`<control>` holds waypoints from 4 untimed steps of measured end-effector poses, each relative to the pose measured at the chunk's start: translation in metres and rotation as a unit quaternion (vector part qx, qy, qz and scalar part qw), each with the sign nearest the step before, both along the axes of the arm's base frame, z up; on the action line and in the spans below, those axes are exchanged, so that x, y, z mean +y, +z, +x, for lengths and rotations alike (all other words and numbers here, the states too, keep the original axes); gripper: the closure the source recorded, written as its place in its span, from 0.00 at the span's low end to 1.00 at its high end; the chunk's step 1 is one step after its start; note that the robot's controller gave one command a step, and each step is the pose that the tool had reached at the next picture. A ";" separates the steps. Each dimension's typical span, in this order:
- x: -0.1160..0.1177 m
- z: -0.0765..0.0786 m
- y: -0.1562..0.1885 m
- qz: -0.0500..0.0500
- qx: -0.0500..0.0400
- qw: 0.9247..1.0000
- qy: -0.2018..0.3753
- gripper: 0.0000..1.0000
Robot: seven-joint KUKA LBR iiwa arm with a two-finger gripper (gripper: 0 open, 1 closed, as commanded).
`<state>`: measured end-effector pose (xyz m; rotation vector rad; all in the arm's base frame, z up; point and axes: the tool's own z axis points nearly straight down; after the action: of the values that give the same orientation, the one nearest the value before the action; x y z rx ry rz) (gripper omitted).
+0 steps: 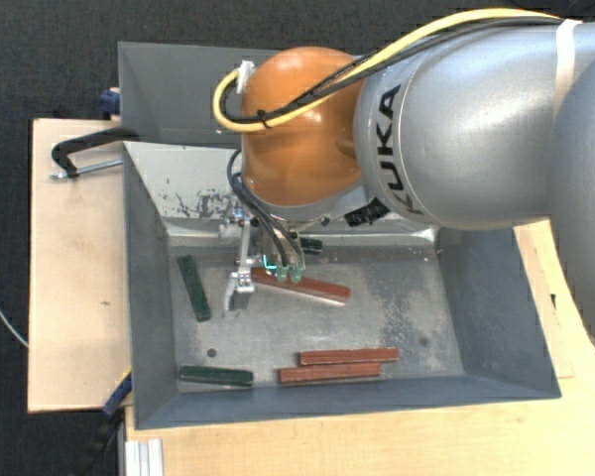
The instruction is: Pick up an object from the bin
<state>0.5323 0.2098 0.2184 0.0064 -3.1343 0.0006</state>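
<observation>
My gripper [268,280] hangs low over the middle of the bin floor, just under the orange cover. It has a silver fingertip [241,288] to the left and small greenish suction cups at the right by a reddish-brown flat bar [315,290]. That bar lies slanted on the floor, and its left end reaches in between the fingertip and the cups. The fingers do not look closed on it. A dark green bar [191,288] lies a little left of the silver fingertip.
Two more reddish-brown bars [345,357] [329,373] lie side by side near the front wall. Another dark green bar [215,376] rests in the front left corner. The arm and orange cover hide the bin's back middle.
</observation>
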 end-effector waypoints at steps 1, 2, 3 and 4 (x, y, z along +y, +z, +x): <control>-0.001 0.002 0.004 0.001 -0.004 1.000 -0.002 0.00; -0.062 0.014 -0.044 0.001 -0.006 1.000 0.020 0.00; -0.082 -0.009 -0.081 -0.001 -0.003 1.000 -0.004 0.00; -0.103 0.027 -0.083 0.002 -0.006 0.997 0.072 0.00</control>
<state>0.5597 0.1064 0.1352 0.2340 -3.1369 -0.0054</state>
